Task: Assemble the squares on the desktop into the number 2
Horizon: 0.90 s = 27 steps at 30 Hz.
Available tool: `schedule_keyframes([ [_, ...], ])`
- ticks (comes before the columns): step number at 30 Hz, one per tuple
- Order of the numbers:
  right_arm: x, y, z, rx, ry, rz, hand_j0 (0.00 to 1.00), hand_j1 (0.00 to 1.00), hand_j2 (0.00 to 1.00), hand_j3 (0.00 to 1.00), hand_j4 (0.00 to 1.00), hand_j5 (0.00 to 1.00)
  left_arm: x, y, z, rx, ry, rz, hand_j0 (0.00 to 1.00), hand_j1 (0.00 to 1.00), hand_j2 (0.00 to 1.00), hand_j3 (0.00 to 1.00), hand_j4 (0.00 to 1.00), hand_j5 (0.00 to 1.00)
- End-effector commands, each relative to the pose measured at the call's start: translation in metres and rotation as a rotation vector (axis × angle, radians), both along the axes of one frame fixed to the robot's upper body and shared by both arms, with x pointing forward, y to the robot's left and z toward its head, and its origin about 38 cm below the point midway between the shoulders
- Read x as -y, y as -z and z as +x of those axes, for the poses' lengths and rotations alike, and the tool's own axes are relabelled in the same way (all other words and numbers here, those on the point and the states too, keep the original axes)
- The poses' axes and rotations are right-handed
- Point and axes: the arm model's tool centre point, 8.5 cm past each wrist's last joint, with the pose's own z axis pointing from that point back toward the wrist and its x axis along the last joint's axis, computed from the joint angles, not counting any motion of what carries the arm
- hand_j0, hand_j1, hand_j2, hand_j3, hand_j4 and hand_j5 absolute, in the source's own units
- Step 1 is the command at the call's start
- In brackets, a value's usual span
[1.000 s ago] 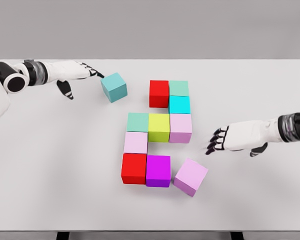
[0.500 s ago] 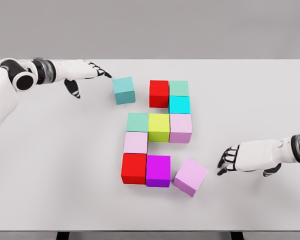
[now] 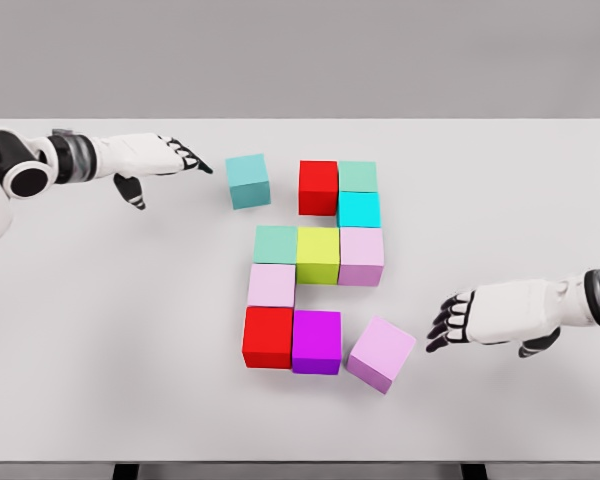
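Right of left hand (image 3: pixel 150 157): teal cube (image 3: pixel 248 181)

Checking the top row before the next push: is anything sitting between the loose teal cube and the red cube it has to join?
Nothing visible: bare table lies between the teal cube and the red cube. The left hand is clear of it.

On the pale grey surface (image 3: pixel 100 330), plain unpatterned squares: a teal cube (image 3: pixel 248 181) at 11 o'clock, a red cube (image 3: pixel 318 187), mint cube (image 3: pixel 358 176) and cyan cube (image 3: pixel 359 209) toward 12; at centre a yellow-green cube (image 3: pixel 318 255); toward 6, a magenta cube (image 3: pixel 317 342) and a tilted lilac cube (image 3: pixel 381 354). Each white robot hand has black fingertips.
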Motion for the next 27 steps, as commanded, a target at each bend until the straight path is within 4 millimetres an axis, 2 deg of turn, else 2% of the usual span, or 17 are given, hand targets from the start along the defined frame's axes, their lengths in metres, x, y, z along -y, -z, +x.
schedule_keyframes([
  [1, -0.003, 0.001, 0.0, -0.007, -0.002, 0.013, 1.0, 1.0, 1.0, 1.0, 1.0, 1.0, 0.001, -0.003, -0.004, 0.008, 0.019, 0.008, 1.0, 1.0, 1.0, 1.0, 1.0, 1.0],
  [10, -0.01, 0.004, 0.0, -0.013, -0.015, 0.021, 1.0, 1.0, 1.0, 1.0, 1.0, 1.0, 0.009, -0.003, -0.002, 0.009, 0.034, 0.015, 1.0, 1.0, 1.0, 1.0, 1.0, 1.0],
  [21, -0.014, 0.001, 0.003, -0.005, -0.02, 0.036, 1.0, 1.0, 1.0, 1.0, 1.0, 1.0, 0.034, 0.0, 0.0, 0.006, 0.069, -0.002, 1.0, 1.0, 1.0, 1.0, 1.0, 1.0],
  [27, -0.015, 0.001, 0.003, -0.002, -0.019, 0.041, 1.0, 1.0, 1.0, 1.0, 1.0, 1.0, 0.031, 0.002, 0.002, -0.001, 0.057, -0.002, 1.0, 1.0, 1.0, 1.0, 1.0, 1.0],
])
